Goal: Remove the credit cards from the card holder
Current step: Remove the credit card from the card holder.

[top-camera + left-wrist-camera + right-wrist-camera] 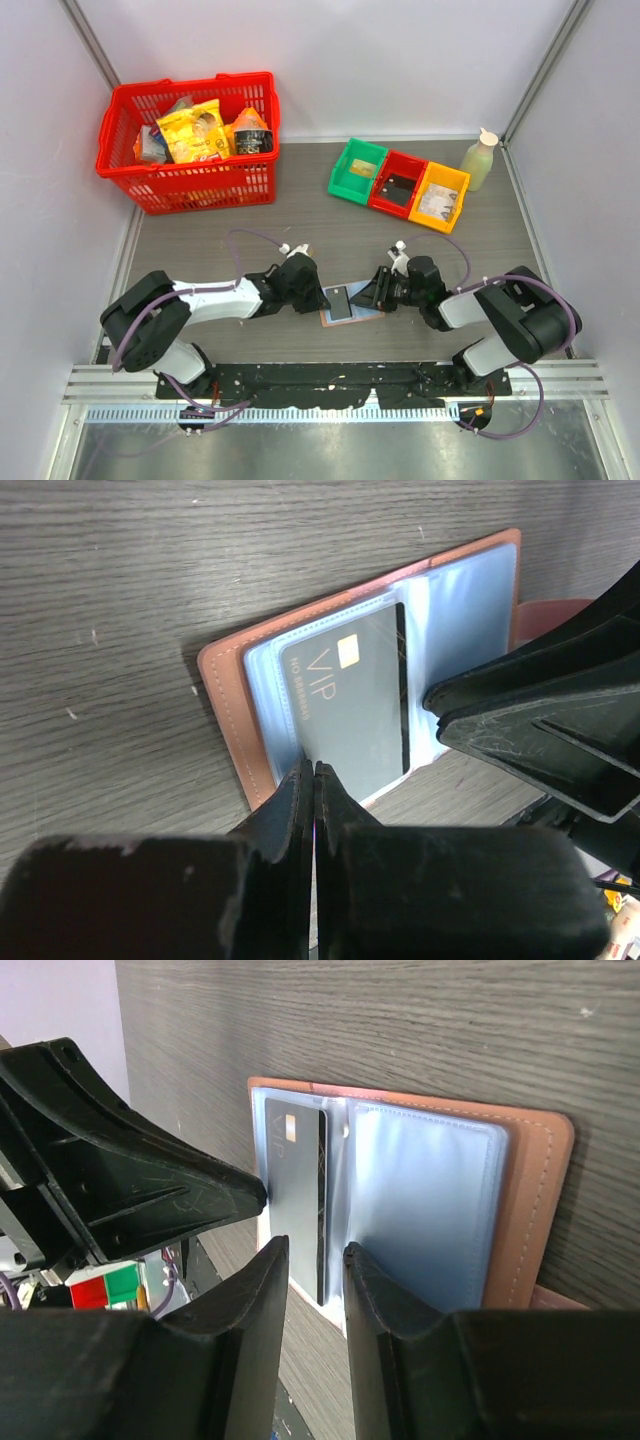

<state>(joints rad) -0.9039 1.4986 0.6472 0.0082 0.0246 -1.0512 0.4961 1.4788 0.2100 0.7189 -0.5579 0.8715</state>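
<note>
The card holder [352,316] lies open on the dark table between my two grippers, its tan leather rim [225,695] and light blue sleeves facing up. A grey credit card [350,710] marked VIP with a gold chip sits in the left sleeve, and it also shows in the right wrist view [295,1185]. My left gripper [314,770] is shut, its tips resting at the card's near edge. My right gripper [314,1250] is open by a narrow gap, its tips over the holder's [540,1190] near edge, straddling the card's dark edge. The right sleeve looks empty.
A red basket [190,175] with snack packets stands at the back left. Green [358,168], red [398,182] and yellow [440,195] bins and a pale bottle [480,158] stand at the back right. Walls close both sides.
</note>
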